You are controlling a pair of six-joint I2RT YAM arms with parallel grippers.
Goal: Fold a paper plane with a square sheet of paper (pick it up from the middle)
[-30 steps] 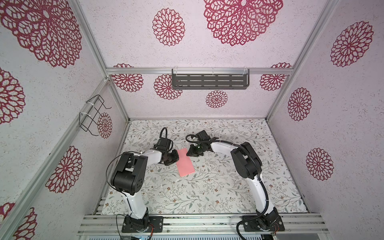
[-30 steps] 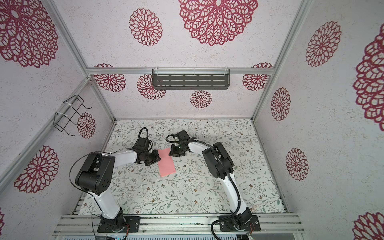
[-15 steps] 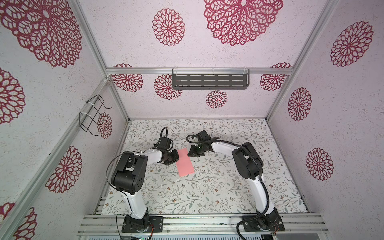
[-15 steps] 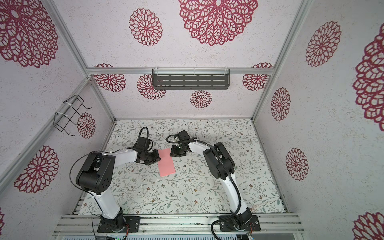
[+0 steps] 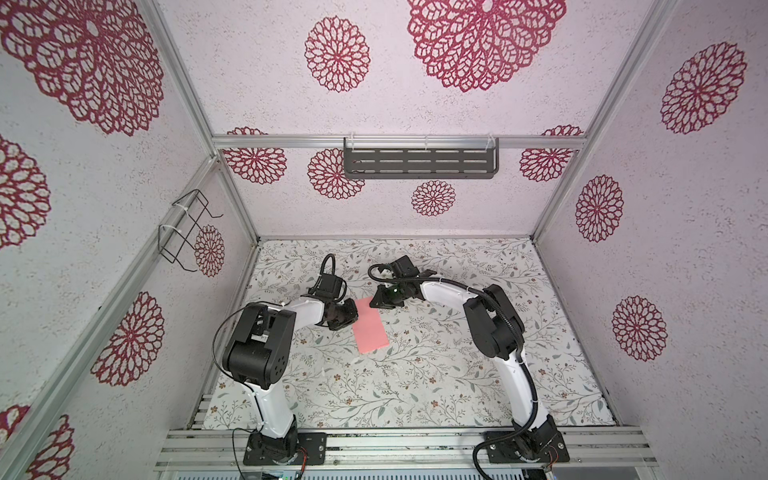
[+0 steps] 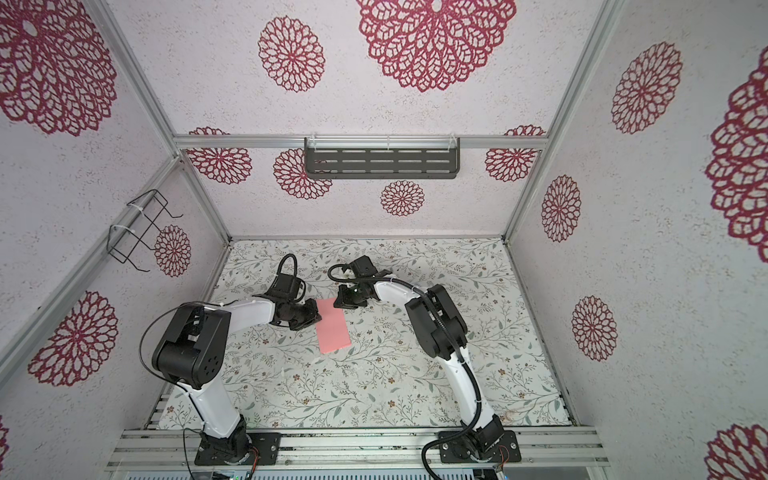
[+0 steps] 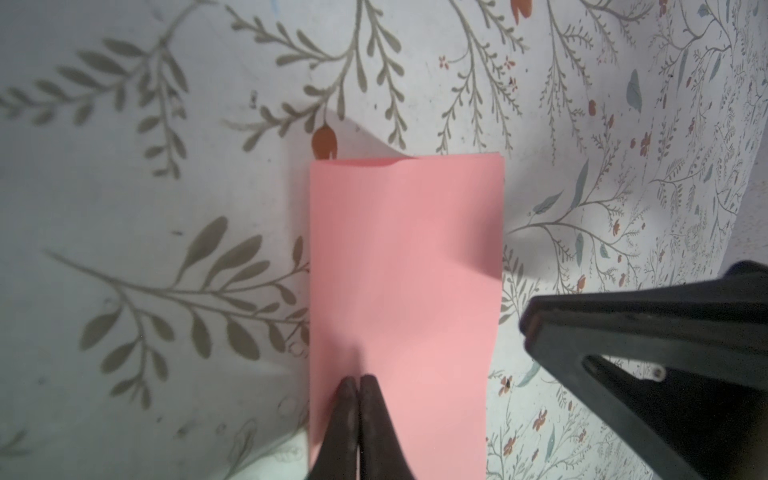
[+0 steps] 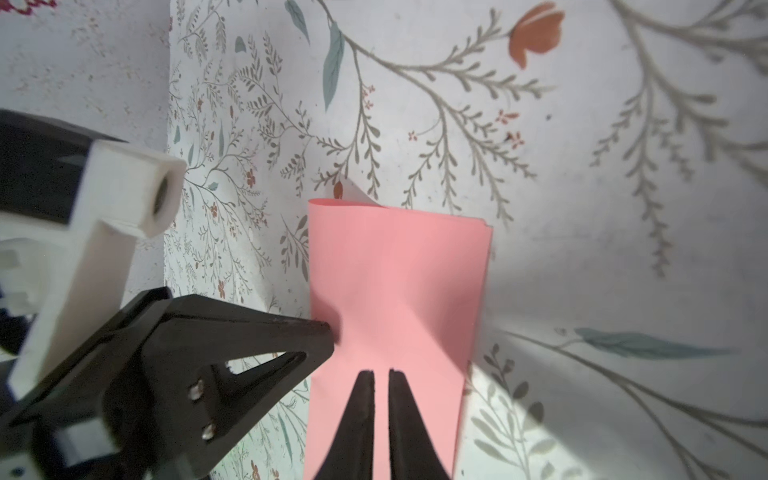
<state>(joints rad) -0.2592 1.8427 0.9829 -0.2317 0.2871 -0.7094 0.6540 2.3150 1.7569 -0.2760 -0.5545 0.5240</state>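
The square sheet of paper (image 5: 370, 328) (image 6: 332, 328) lies on the floral mat, folded over into a salmon-pink rectangle. One short end lifts slightly, showing a loose layer (image 7: 361, 162) (image 8: 353, 203). My left gripper (image 5: 355, 318) (image 6: 318, 316) (image 7: 358, 380) is shut, its tips resting on the paper near a long edge. My right gripper (image 5: 376, 302) (image 6: 339, 303) (image 8: 381, 372) holds its tips just above the paper near the far short end. Its jaws are nearly together with a thin slit and nothing between them. No paper plane shape shows.
The floral mat (image 5: 457, 374) covers the floor between patterned walls. A grey slotted shelf (image 5: 419, 163) hangs on the back wall and a wire rack (image 5: 187, 228) on the left wall. Small white scraps (image 5: 357, 360) lie just in front of the paper.
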